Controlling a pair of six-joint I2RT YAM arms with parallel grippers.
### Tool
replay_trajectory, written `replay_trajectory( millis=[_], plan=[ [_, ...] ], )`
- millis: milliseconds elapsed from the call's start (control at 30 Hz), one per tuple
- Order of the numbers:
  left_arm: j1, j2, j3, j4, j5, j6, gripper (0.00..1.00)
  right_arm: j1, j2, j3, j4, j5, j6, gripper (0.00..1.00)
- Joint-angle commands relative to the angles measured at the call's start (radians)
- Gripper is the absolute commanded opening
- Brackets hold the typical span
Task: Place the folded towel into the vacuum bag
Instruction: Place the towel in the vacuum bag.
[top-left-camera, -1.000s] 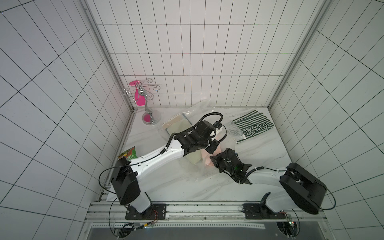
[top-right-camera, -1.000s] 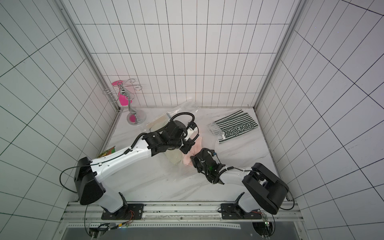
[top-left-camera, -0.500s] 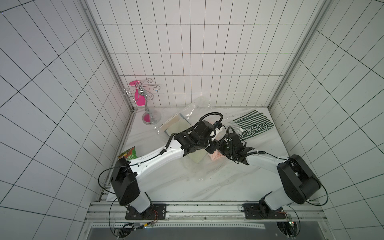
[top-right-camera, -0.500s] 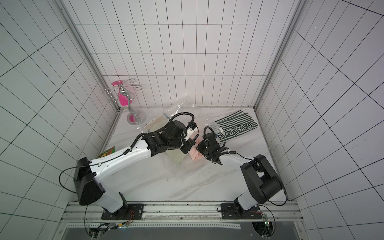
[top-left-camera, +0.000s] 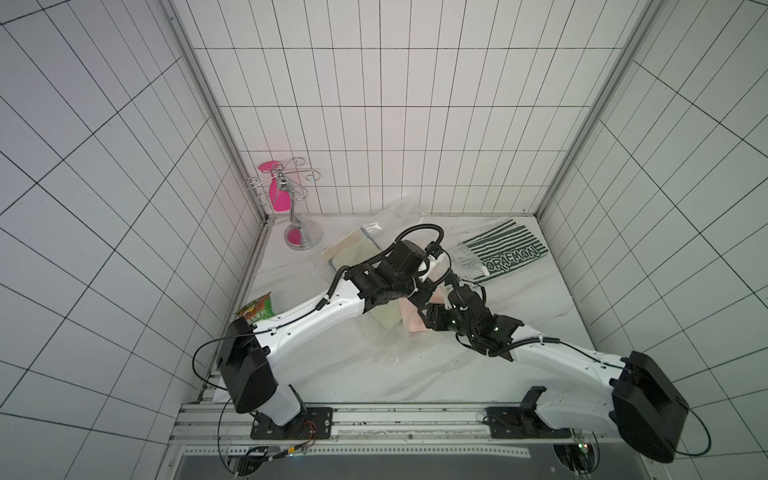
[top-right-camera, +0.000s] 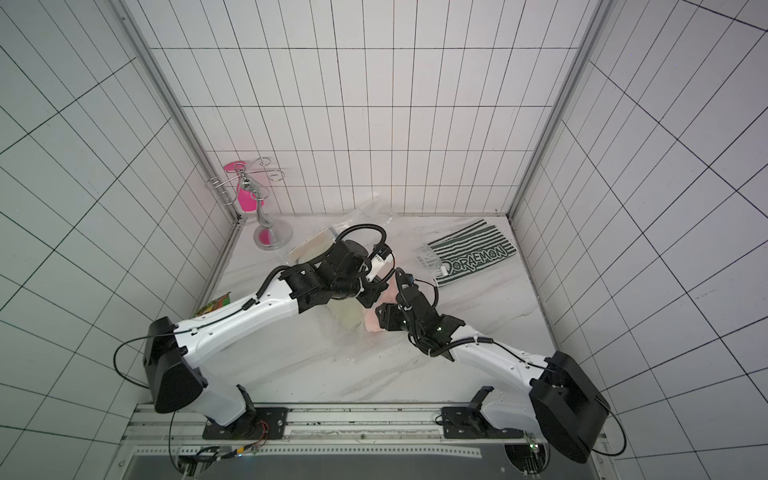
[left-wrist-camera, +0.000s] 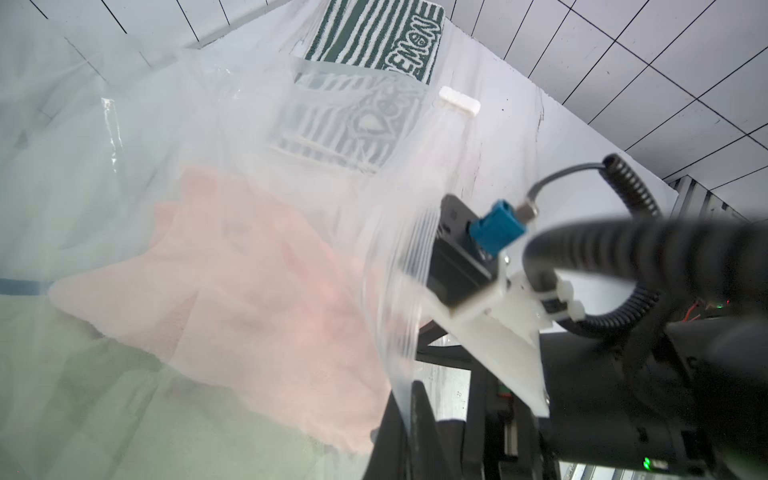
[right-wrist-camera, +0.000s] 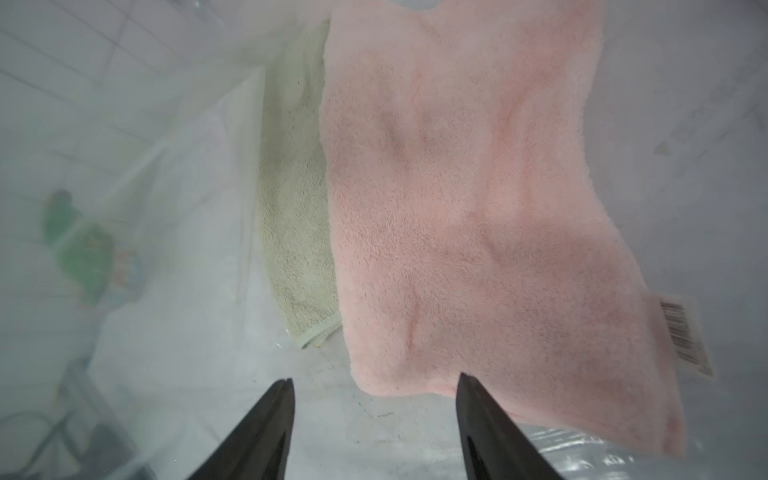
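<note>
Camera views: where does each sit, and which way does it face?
Both top views: high above the front rail, facing down onto the white marble table; the left arm and right arm show whole.
Left wrist: on the left arm, facing through the clear plastic vacuum bag towards the green striped mat; the left end effector pinches the bag's edge.
Right wrist: on the right arm, facing into the bag at the pink terry towel; the open right end effector shows.
Shared: both wrist views see that towel.

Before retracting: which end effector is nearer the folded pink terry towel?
Right end effector: open, at the pink towel's edge. Left end effector pinches the clear plastic vacuum bag above it.
</note>
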Motion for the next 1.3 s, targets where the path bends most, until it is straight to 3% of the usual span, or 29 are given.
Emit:
replay_trajectory(
  millis=[0,100,267,467,667,767,900,1033,1167,1267],
  plan=[
    [0.013,-0.041,0.031,-0.026,0.024,0.026,0.0,0.07,0.004,-0.032,-0.062,0.191,-0.252,0.66],
    [0.025,-0.055,0.036,-0.039,0.035,0.03,0.0,0.137,0.056,-0.026,-0.052,0.275,-0.365,0.68],
    [0.049,-0.058,0.073,-0.072,0.066,0.043,0.0,0.204,0.123,0.015,-0.011,0.285,-0.472,0.71],
    [0.078,-0.055,0.096,-0.081,0.086,0.043,0.0,0.209,0.243,0.063,0.043,0.295,-0.497,0.73],
    [0.08,-0.058,0.093,-0.086,0.097,0.035,0.0,0.203,0.41,0.1,0.123,0.452,-0.503,0.7],
    [0.079,-0.067,0.085,-0.09,0.11,0.036,0.0,0.194,0.438,0.118,0.114,0.569,-0.533,0.61],
    [0.079,-0.084,0.062,-0.092,0.108,0.036,0.0,0.145,0.455,0.169,-0.007,0.704,-0.536,0.33],
    [0.079,-0.1,0.034,-0.077,0.109,0.03,0.0,0.11,0.441,0.156,-0.003,0.838,-0.589,0.07],
    [0.079,-0.101,0.016,-0.061,0.123,0.02,0.0,0.035,0.38,0.141,0.089,0.841,-0.616,0.0],
    [0.077,-0.089,0.022,-0.061,0.14,0.02,0.0,0.039,0.38,0.187,0.162,0.98,-0.737,0.0]
  ],
)
